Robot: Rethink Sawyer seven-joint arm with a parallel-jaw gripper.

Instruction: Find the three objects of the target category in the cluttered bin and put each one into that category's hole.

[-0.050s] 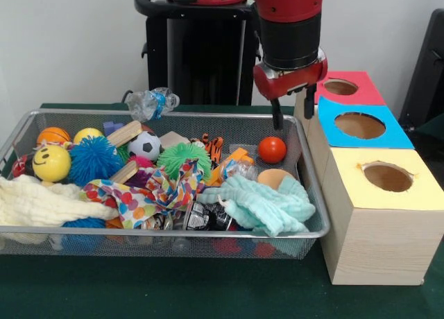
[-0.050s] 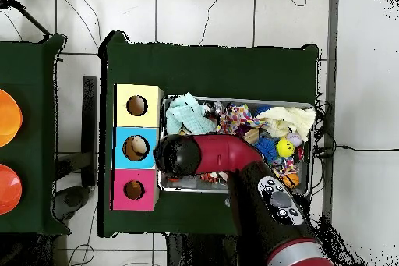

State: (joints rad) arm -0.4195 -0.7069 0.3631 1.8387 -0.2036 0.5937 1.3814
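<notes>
The wire bin [image 1: 173,230] holds the mixed toys and cloths to be searched. At its 3 o'clock stand three boxes, which are the drop points. The blue box [image 1: 333,140] is the middle one. The gripper [image 1: 293,121] hangs over the bin's 2 o'clock corner, fingers spread and empty, probably so as to pick again. Which category is wanted is unclear, though a red ball [image 1: 272,150] lies at its 7 o'clock. In the overhead view the arm [image 2: 226,156] hides the gripper, but only that view shows a pale object inside the blue box's hole [image 2: 139,147].
</notes>
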